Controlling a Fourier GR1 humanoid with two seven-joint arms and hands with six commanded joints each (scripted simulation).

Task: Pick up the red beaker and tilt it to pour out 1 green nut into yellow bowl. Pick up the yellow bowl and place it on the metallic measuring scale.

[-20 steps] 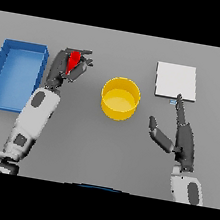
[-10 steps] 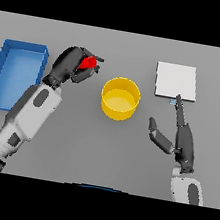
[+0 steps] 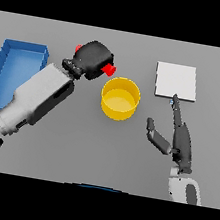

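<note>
While the left hand [image 3: 93, 58] grips the red beaker [image 3: 107, 69] just beside the yellow bowl [image 3: 120, 98], pouring is under way. The next move calls for tilting further over the rim. The right hand [image 3: 179, 139] rests open.

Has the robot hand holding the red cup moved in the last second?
Yes. The left robot hand carried the red beaker away from the blue tray, right up beside the yellow bowl.

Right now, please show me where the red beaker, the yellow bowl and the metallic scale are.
red beaker [image 3: 108, 69], head view, end past the left hand.
yellow bowl [image 3: 117, 113], head view, front wall.
metallic scale [image 3: 175, 81], head view, top plate.
</note>
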